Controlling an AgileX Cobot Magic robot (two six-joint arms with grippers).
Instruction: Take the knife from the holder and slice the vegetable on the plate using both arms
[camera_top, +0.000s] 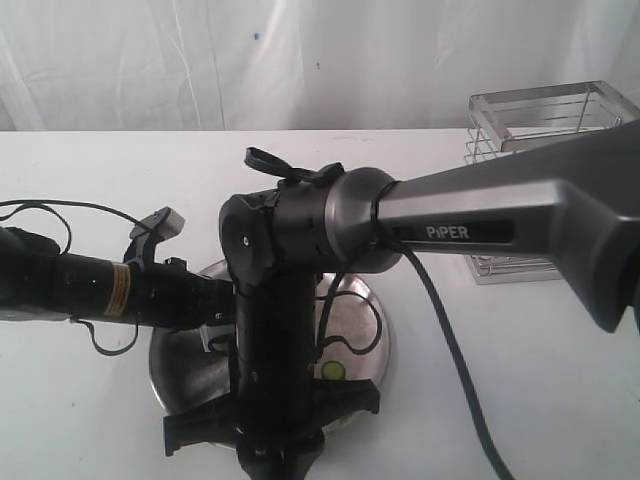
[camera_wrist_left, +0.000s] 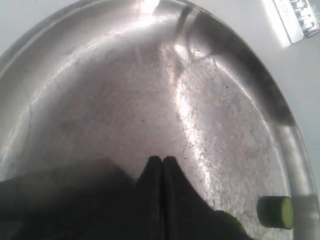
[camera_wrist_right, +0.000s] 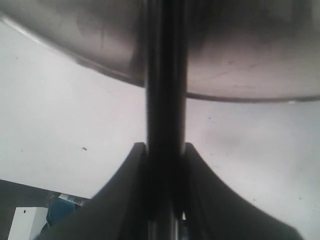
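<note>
Clasping the knife (camera_wrist_right: 165, 115) are the right jaws; the vegetable (camera_wrist_left: 275, 212) lies near clenched left jaws.

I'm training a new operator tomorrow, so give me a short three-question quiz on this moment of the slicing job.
1. True or false: the left hand is shut and sits over the plate.
2. Multiple choice: what does the right hand grip? A) the knife B) a spoon C) nothing
3. Fill in: in the left wrist view, the cut vegetable piece lies close to the plate's ___.

Key: 1 true; 2 A; 3 rim.
</note>
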